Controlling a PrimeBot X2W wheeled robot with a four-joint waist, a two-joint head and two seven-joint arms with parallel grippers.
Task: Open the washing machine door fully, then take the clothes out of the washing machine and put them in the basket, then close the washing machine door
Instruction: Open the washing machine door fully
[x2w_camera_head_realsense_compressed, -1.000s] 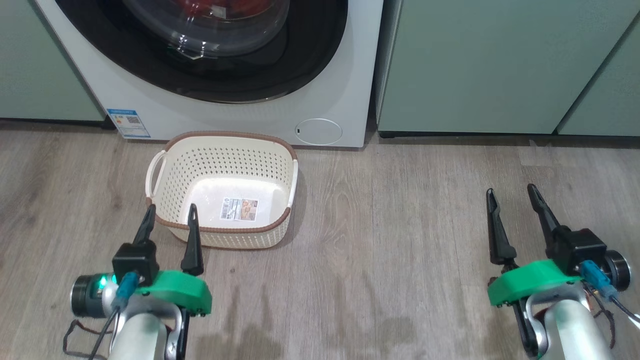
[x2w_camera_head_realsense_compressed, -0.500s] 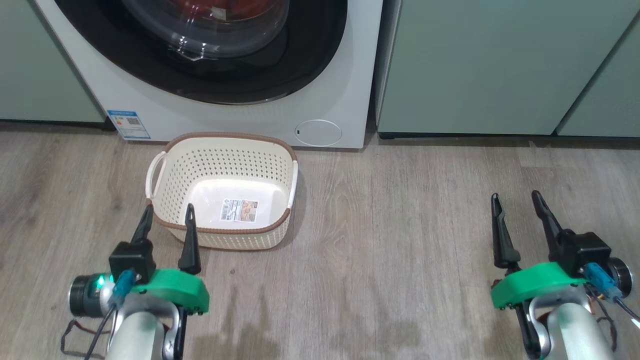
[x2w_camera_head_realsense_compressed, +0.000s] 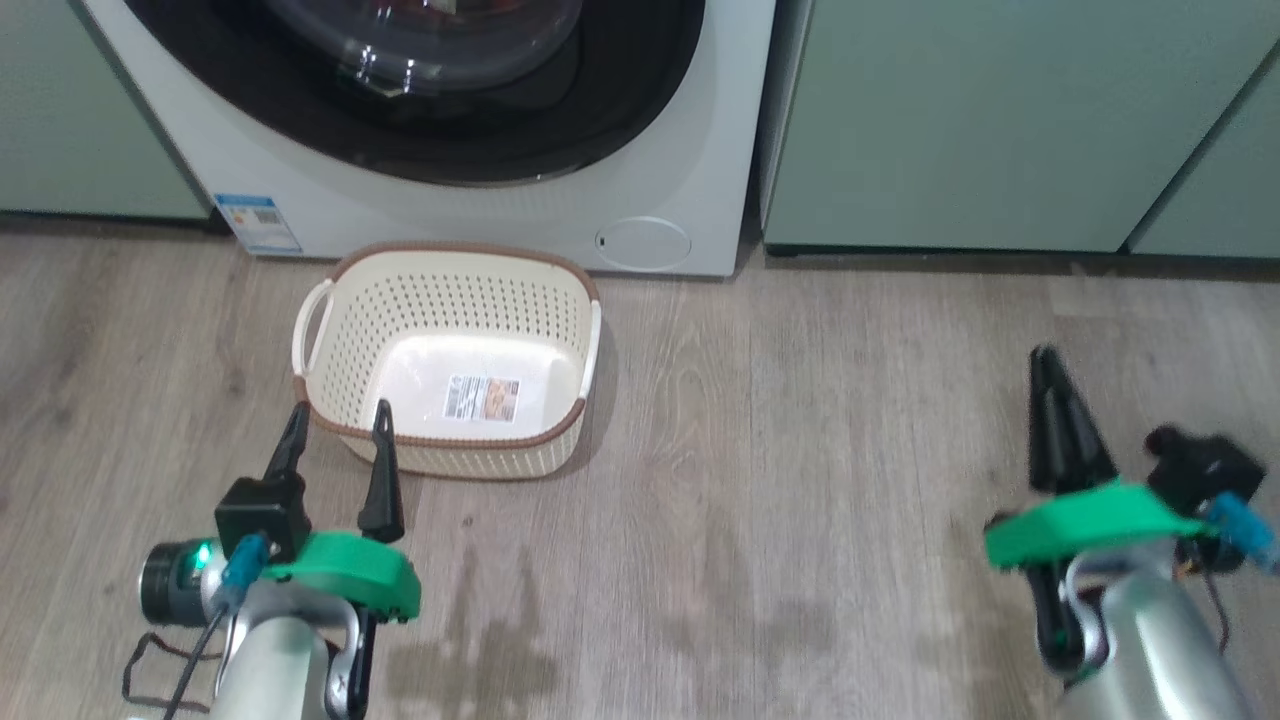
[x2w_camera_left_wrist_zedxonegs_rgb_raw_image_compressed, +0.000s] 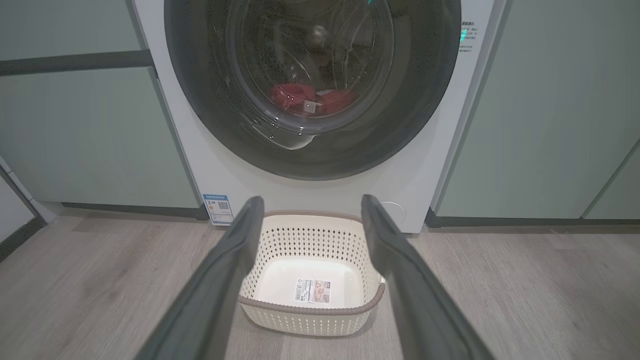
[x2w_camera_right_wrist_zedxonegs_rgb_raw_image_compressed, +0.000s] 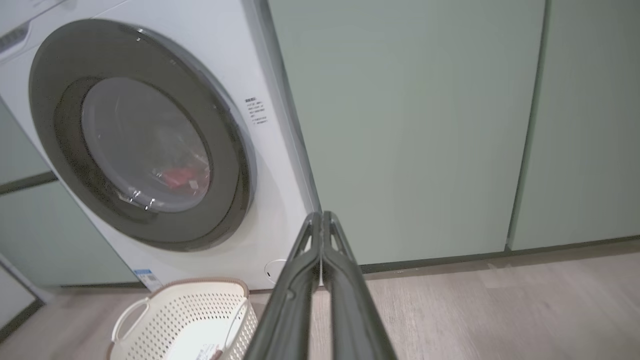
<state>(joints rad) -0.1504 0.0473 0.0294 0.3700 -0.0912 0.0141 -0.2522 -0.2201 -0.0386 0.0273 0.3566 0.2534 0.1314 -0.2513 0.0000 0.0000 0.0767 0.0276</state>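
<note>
The door (x2w_camera_head_realsense_compressed: 630, 110) is shut flat against the front of the machine (x2w_camera_head_realsense_compressed: 480, 215). The clothes (x2w_camera_left_wrist_zedxonegs_rgb_raw_image_compressed: 300, 99) lie behind its window, low in the drum. Opening the door looks like the step in hand, and nothing has touched it yet.

In the head view the left gripper (x2w_camera_head_realsense_compressed: 341, 410) sits at the lower left with its fingers spread wide and holding nothing. The door is at about 12 o'clock from it, straight ahead and higher up. The basket (x2w_camera_head_realsense_compressed: 460, 250) stands on the floor (x2w_camera_head_realsense_compressed: 850, 400) between this gripper and the machine, so a straight reach would pass over the basket.

The right gripper (x2w_camera_head_realsense_compressed: 1045, 356) is at the lower right, well apart from the machine, with its fingers pressed together and nothing between them. From it the door lies at about 10 o'clock. In its wrist view the closed fingers point at the green cabinet (x2w_camera_right_wrist_zedxonegs_rgb_raw_image_compressed: 410, 125), and the door is off to the upper left, seen at a slant. The door's right edge is the part nearest this gripper.

The left gripper is squarer to the door. The right one is better placed for the right edge, and I judge that its shut fingers suit hooking or prying there. No handle or hinge can be made out, so I cannot tell which edge swings free. To reach the door, the right arm needs to go up and toward 10 o'clock.
</note>
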